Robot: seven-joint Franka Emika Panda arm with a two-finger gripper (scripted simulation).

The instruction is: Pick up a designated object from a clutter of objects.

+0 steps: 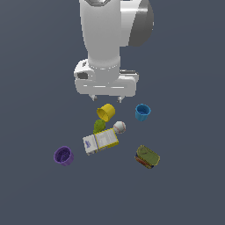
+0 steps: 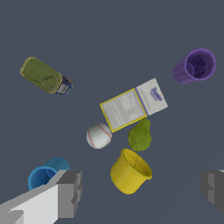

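The yellow cup [image 1: 106, 112] [image 2: 129, 171] lies tilted on the dark floor, its mouth showing, touching the green fruit [image 1: 99, 126] [image 2: 140, 135]. Around it sit the white baseball [image 1: 119, 127] [image 2: 99, 135], the white-yellow box [image 1: 100, 142] [image 2: 133, 104], the blue cup [image 1: 142, 112] [image 2: 45, 174], the purple cup [image 1: 64, 155] [image 2: 195, 65] and the olive-green flat can [image 1: 146, 157] [image 2: 45, 76]. My gripper [image 1: 105, 98] [image 2: 142, 192] hangs open above the yellow cup, its fingers [image 2: 69, 192] apart on either side of it and holding nothing.
The arm's white body [image 1: 110, 39] fills the upper middle of the exterior view. The floor [image 1: 184, 193] is a plain dark grey surface with no walls or edges in sight.
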